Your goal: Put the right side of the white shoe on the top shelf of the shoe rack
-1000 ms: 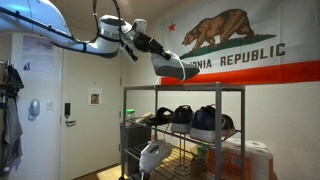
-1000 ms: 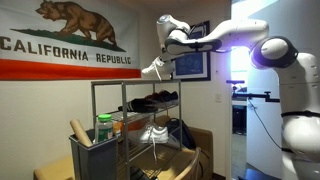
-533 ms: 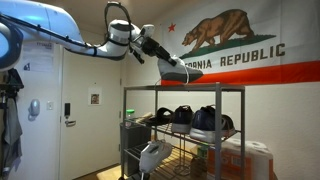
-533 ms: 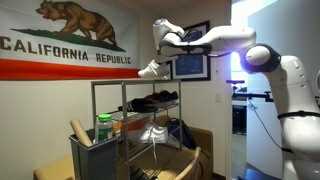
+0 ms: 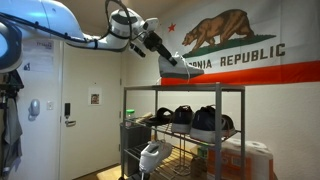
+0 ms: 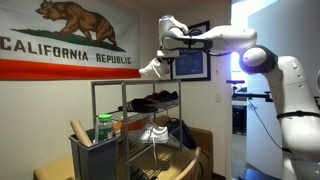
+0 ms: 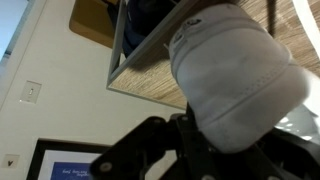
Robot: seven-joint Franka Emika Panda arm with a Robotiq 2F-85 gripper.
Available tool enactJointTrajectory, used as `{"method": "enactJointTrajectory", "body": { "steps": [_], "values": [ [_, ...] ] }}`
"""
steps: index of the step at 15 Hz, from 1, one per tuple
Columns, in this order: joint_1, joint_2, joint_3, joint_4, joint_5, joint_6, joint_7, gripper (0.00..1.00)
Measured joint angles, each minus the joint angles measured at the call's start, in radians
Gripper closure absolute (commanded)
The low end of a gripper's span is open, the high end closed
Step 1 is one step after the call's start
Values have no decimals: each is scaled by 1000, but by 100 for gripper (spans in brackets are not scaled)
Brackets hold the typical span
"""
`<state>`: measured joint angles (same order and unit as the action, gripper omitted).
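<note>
My gripper [image 5: 160, 50] is shut on the white shoe [image 5: 176, 68] and holds it in the air above the near end of the top shelf [image 5: 185, 89] of the grey shoe rack [image 5: 125, 130]. In an exterior view the shoe [image 6: 154, 67] hangs tilted, just above the rack's top bar [image 6: 135, 82], with my gripper [image 6: 166, 55] at its heel. In the wrist view the shoe [image 7: 232, 85] fills the middle, clamped by my black jaws [image 7: 195, 140], with the shelf's wooden surface [image 7: 150, 85] behind it. Its white mate [image 5: 153, 155] sits on a lower tier.
Dark shoes fill the middle tier. A California flag [image 5: 235, 50] hangs on the wall behind the rack. A bin with a green-lidded bottle [image 6: 103, 130] stands by the rack. A door [image 5: 35, 110] is beside it.
My gripper has carried the white shoe slightly lower and along above the rack's top shelf; the arm has swung with it.
</note>
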<state>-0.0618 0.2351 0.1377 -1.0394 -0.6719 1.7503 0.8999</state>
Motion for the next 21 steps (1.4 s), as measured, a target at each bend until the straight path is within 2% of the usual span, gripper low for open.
{"method": "enactJointTrajectory", "body": {
  "steps": [4, 5, 6, 8, 15, 18, 21],
  "values": [
    [-36, 1, -1, 1, 99, -6, 0, 94],
    [-42, 1, -1, 1, 118, -7, 0, 67],
    [-48, 1, -1, 1, 138, -9, -1, 65],
    [-54, 2, -1, 3, 183, -9, -3, 53],
    [-57, 3, -1, 37, 226, -12, -4, 0],
    [-52, 3, 0, 52, 220, -45, -5, 0],
    [-31, 3, 0, 77, 181, -131, -5, 0]
  ]
}}
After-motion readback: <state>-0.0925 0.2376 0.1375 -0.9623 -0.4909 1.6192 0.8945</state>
